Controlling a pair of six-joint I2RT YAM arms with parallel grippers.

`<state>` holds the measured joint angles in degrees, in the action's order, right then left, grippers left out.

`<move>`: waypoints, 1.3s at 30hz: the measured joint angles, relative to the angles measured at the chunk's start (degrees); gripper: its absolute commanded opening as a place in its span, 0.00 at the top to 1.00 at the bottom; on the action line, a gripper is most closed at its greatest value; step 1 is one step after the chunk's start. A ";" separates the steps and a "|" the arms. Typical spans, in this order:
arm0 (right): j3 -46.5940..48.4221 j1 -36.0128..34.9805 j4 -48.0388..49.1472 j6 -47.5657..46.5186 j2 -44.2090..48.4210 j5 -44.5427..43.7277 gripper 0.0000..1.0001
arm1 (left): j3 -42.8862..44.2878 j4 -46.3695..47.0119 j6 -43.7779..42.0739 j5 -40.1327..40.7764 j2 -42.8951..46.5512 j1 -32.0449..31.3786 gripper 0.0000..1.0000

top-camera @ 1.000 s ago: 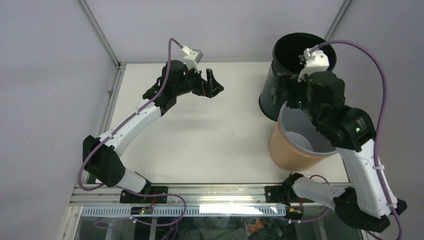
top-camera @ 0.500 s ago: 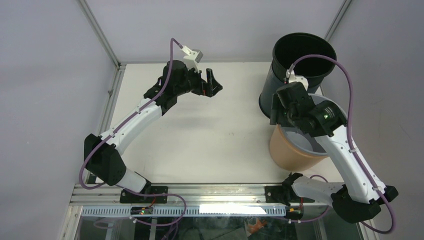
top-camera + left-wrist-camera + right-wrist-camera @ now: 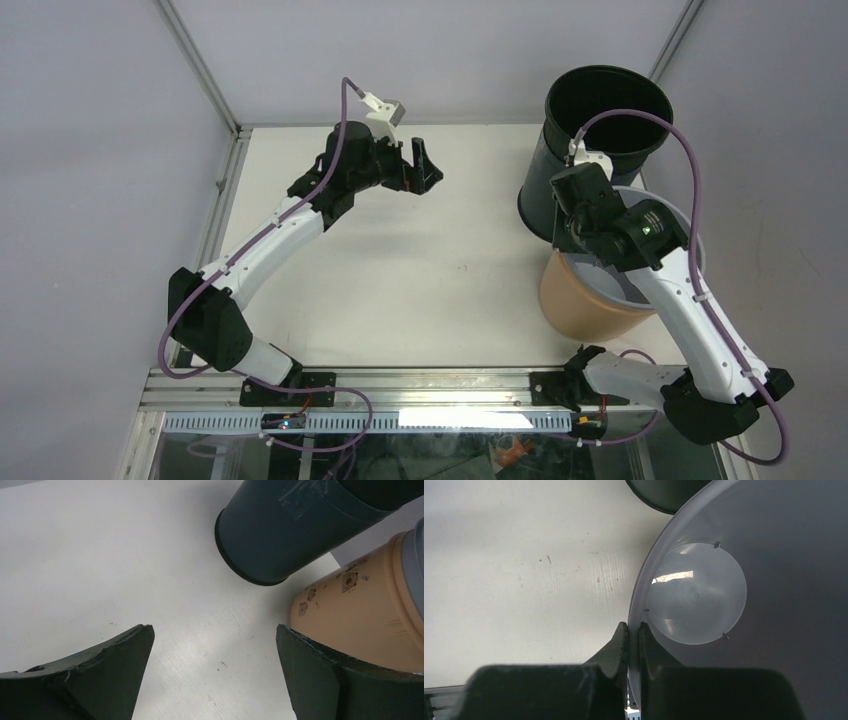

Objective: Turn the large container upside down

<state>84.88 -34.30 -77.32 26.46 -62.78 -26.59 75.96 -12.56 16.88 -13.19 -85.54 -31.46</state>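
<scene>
White surface (image 3: 420,260) carries two open-topped vessels at the right of the overhead frame. These are the large container (image 3: 575,305), peach-walled with a grey rim, at centre right, and a dark bin (image 3: 545,190) touching or just beside it, toward the upper right.

Change over the last second: the right arm has swung its wrist off the dark bin's near edge and down to the large container's rim. Between the half-second mark and now it has barely moved, which indicates the reach is complete.

Right gripper (image 3: 633,627): the wrist view shows the jaws drawn together on the thin grey rim, one finger outside the wall and one inside. The large container stands upright, mouth up, base on the surface.

Left gripper (image 3: 212,630): jaws wide apart and holding nothing. It hangs above the surface at upper centre of the overhead frame, well apart from both vessels, and its pose is unchanged.

Assessment: the grasp appears established, but inversion has not begun. The next action is likely a lift and roll about the gripped rim. The adjacent dark bin restricts the tipping path.
</scene>
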 measured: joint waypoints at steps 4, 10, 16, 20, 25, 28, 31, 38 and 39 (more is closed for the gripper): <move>1.46 0.63 0.76 -4.28 -0.07 6.21 1.00 | 0.22 -2.03 -1.73 1.49 0.00 0.02 0.01; 5.49 -3.21 5.81 -8.15 -4.68 16.61 1.00 | 3.76 -10.43 -3.85 0.15 0.02 4.61 0.01; 6.49 -13.51 13.86 -11.58 -13.35 15.04 1.00 | -1.20 -12.39 -0.20 -2.43 5.90 14.80 0.01; 6.38 -19.43 22.27 -18.95 -16.35 14.60 1.00 | -3.58 -13.07 2.23 -3.26 10.34 15.80 0.01; 3.80 -23.08 36.04 -29.18 -17.86 15.74 1.00 | -4.15 -13.73 4.52 -3.39 11.93 17.18 0.01; 3.34 -22.16 42.42 -33.73 -19.43 16.55 1.00 | -5.05 -13.75 6.10 -3.76 11.96 18.08 0.01; 3.34 -19.82 48.11 -36.57 -22.08 18.71 1.00 | -7.06 -13.55 7.85 -4.61 11.96 18.34 0.01; 3.72 -15.85 53.46 -39.63 -25.97 19.28 1.00 | -13.73 -10.58 14.40 -7.65 14.10 18.34 0.01; 4.22 -15.61 53.40 -39.56 -26.62 19.19 1.00 | -14.71 -9.68 15.74 -8.33 14.58 18.34 0.01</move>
<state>89.10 -49.91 -23.92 -13.10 -89.41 -7.40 61.25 -22.24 32.62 -21.52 -70.96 -13.13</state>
